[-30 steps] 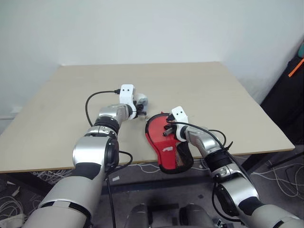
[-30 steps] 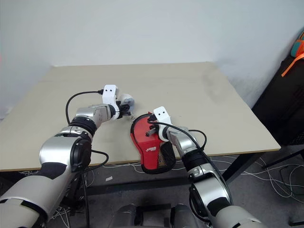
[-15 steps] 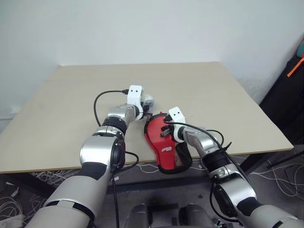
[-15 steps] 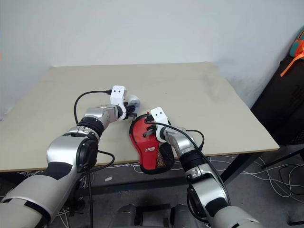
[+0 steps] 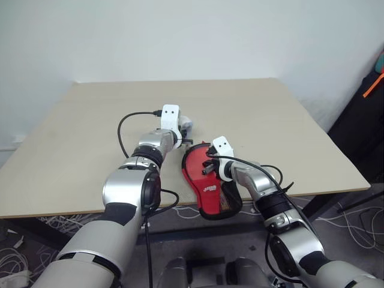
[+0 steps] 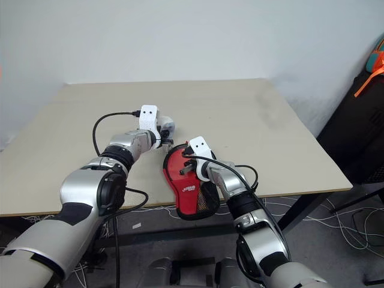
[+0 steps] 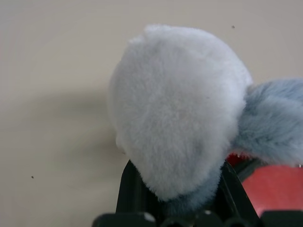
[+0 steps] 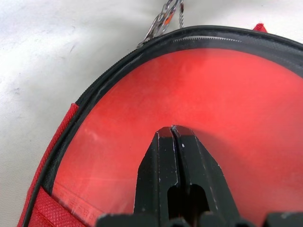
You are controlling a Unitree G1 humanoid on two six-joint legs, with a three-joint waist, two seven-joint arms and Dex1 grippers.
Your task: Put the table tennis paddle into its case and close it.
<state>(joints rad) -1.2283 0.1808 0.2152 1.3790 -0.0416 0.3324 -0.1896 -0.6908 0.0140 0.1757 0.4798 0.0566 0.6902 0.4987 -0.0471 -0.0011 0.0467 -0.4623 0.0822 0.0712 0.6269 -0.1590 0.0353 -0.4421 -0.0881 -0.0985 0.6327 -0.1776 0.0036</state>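
1. The left arm reaches forward over the tabletop [image 5: 90, 132], its gripper [image 7: 175, 208] angled down and clamped on a fluffy grey-white soft ball [image 7: 177, 109]; the black fingers [image 7: 135, 194] show at the ball's base, closed in against its fur.
2. A second, bluish-grey tuft [image 7: 272, 120] lies just beside the ball, touching it, and the ball sits just past the round end of the case [image 5: 207, 183].
3. The right arm comes in from the near edge with its wrist bent down and turned toward the robot's left; its gripper [image 8: 173, 130] is fully closed, the two fingers pressed together, with nothing between them.
4. The right gripper's tips rest over the clear plastic side of the case; whether they press on it cannot be told.
5. The case lies flat at the near edge of the tabletop, its narrow mesh end hanging over that edge.
6. The table tennis paddle [image 8: 222, 104] is inside the case, its red face showing through the clear side.
7. The black zip rim [image 8: 118, 64] runs round the round end, with a small metal chain running from it toward the fluffy ball.
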